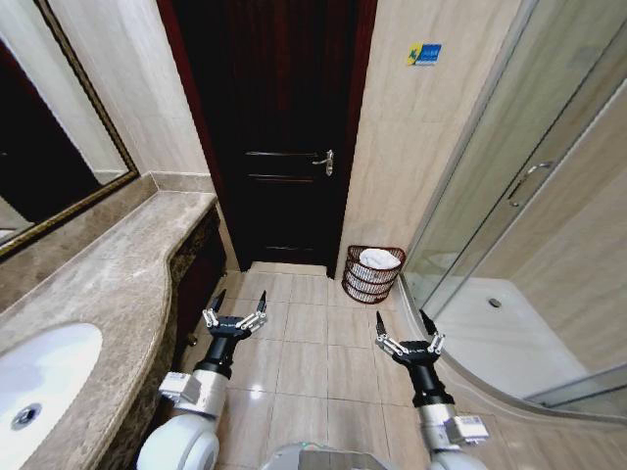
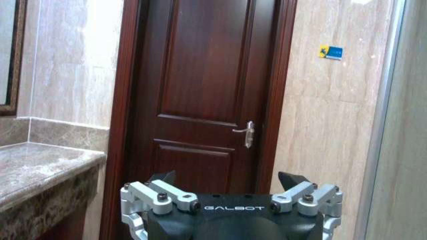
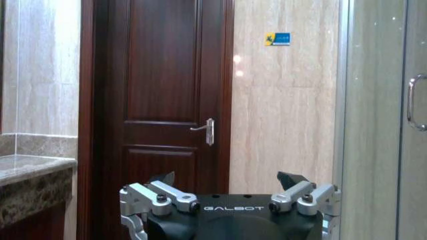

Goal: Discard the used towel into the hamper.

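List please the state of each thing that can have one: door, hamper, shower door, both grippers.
Door: closed.
Hamper: upright on the floor by the wall, white towel inside.
Shower door: closed, as far as seen.
Left gripper: fingers open, empty.
Right gripper: fingers open, empty.

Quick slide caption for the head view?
Both grippers, left and right, open and empty; white towel already in hamper.

Both arms are held forward and low, side by side; the left gripper (image 1: 235,314) and right gripper (image 1: 408,329) are spread open, empty.
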